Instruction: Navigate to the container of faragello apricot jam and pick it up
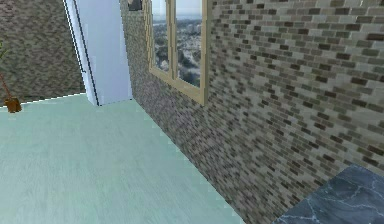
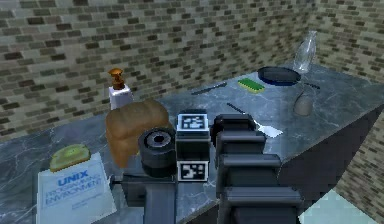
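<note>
The small white container with an orange-brown top (image 2: 118, 95), taken for the jam, is seen on the dark marble worktop (image 2: 330, 110) at eleven o'clock from the brown loaf (image 2: 130, 130), is judged light, rigid and slippery, and is best gripped mid-body, though the state of the jaws cannot be told.

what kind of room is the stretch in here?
Most likely a kitchen. A grey stone countertop carries a dark frying pan, a brown loaf of bread and a green sponge. The brick walls and the framed window would fit any room.
</note>
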Controlling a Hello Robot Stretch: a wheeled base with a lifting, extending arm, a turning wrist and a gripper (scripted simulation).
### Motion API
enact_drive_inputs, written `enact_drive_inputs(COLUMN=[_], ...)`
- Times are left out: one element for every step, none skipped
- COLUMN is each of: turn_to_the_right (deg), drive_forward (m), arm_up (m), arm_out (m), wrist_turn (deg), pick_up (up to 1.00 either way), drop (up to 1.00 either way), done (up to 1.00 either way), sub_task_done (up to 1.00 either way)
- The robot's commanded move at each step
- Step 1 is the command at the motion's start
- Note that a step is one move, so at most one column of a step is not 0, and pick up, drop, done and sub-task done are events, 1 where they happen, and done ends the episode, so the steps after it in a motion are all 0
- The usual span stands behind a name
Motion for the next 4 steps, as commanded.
enact_drive_inputs(turn_to_the_right=[0.0, 0.0, 0.0, 0.0], drive_forward=[0.00, 0.00, 0.00, 0.00], arm_up=[0.00, 0.00, 0.00, 0.00], arm_out=[0.00, 0.00, 0.00, 0.00], wrist_turn=[45.0, 45.0, 45.0, 27.0], pick_up=[0.00, 0.00, 0.00, 0.00], drop=[0.00, 0.00, 0.00, 0.00], done=[0.00, 0.00, 0.00, 0.00], sub_task_done=[0.00, 0.00, 0.00, 0.00])
